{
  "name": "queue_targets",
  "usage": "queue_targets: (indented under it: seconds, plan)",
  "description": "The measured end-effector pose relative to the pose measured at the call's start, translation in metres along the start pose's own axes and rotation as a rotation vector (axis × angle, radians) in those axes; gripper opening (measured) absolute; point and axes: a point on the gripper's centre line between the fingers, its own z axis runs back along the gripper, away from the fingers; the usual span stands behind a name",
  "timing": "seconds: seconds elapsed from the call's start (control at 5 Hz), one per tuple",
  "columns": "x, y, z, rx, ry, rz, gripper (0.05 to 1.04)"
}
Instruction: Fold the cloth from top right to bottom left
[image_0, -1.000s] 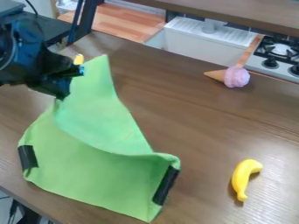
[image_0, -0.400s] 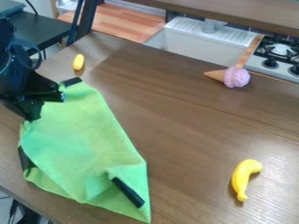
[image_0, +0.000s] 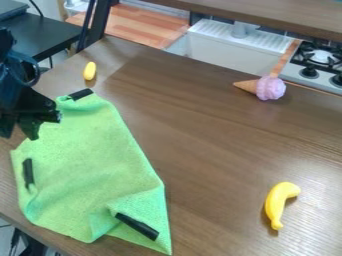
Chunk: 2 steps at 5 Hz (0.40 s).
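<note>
"Dark side table (image_0: 50, 35) beyond the worktop (image_0: 207, 140), far left. What's the claw (image_0: 18, 134) doing?"

"It hangs over the cloth's upper left side, its fingers well spread, with nothing between them that I can see."

"And the cloth (image_0: 87, 165)?"

"Lying on the left half of the worktop, its lower left side near the edge. Little room to overshoot there, I'd say."

"How will it handle?"

"Light, limp, a bit fuzzy, so it should grip well but ruck easily. The black strips, left (image_0: 27, 173), top (image_0: 81, 94) and lower right (image_0: 137, 226), may be stiffer. I'd pinch cloth at a corner, low and shallow."

"Is it folded?"

"Partly, by my guess; I can't count the layers. It's puckered around the lower right strip."

"Anything to dodge?"

"Small yellow thing (image_0: 89, 71) just past the top strip. Rightward there's a broad stretch of brown wood, then the toy ice cream (image_0: 270, 88) towards the back and the banana (image_0: 278, 202) nearer us, both well apart from the cloth. Plenty of room on that side."
</note>
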Motion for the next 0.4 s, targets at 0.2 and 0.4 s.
queue_targets:
  seconds: [0.2, 0.4]
  plan:
    - [0.005, -0.009, 0.001, -0.010, 0.030, -0.024, 0.892]
    - [0.019, -0.032, 0.012, -0.096, 0.001, -0.048, 1.004]
